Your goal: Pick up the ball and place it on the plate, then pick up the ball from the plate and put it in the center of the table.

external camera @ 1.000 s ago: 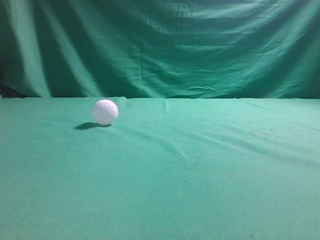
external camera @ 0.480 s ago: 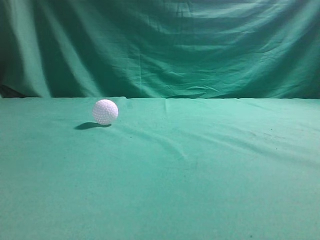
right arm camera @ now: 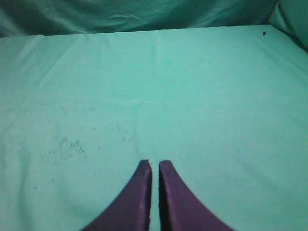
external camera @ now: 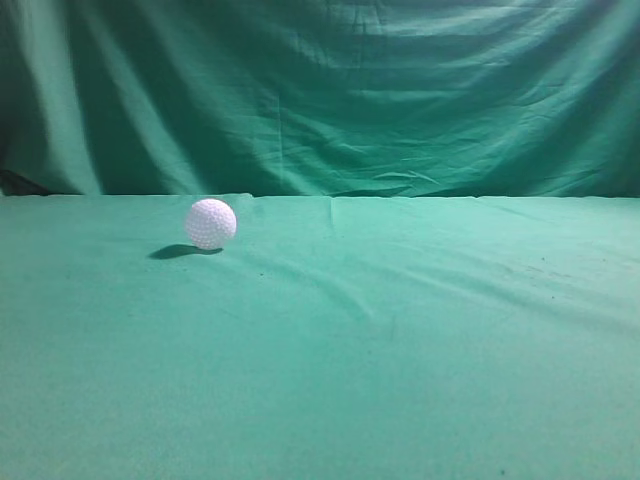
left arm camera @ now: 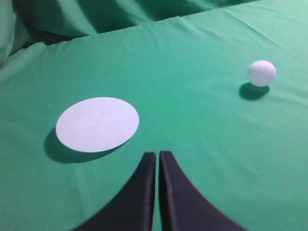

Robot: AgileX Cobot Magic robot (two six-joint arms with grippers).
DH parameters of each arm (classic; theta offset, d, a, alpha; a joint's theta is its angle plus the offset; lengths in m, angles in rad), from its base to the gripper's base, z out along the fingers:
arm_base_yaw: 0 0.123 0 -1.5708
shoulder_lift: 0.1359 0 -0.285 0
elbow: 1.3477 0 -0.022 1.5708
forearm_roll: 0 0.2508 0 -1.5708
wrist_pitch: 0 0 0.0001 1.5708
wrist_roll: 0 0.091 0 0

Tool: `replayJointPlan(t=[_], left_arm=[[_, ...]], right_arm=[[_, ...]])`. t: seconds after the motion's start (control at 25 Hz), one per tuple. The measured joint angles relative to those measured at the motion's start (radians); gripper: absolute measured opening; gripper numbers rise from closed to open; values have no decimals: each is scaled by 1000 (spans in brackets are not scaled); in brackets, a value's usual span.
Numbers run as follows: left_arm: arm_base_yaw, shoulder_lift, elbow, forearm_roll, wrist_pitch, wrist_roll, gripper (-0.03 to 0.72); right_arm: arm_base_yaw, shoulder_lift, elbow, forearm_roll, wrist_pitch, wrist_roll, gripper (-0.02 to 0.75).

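Note:
A white dimpled ball (external camera: 211, 223) rests on the green cloth at the far left of the exterior view. It also shows in the left wrist view (left arm camera: 262, 73), at the upper right. A pale round plate (left arm camera: 97, 123) lies flat on the cloth, left of and just beyond my left gripper (left arm camera: 157, 154), which is shut and empty. The ball is well to that gripper's right and farther away. My right gripper (right arm camera: 155, 163) is shut and empty over bare cloth. Neither gripper shows in the exterior view, and the plate is out of that view.
A green cloth (external camera: 400, 330) covers the table, with a creased green backdrop (external camera: 330, 90) hanging behind it. Faint dark specks (right arm camera: 67, 147) mark the cloth left of my right gripper.

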Motion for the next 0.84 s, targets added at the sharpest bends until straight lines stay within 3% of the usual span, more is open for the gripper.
replayJointPlan(t=[0.24,0.84], left_arm=[[0,0,0,233,31,-196,0],[0,0,0,258,33,-241,0]], right_arm=[[0,0,0,0,0,5,0],[0,0,0,0,0,6,0]])
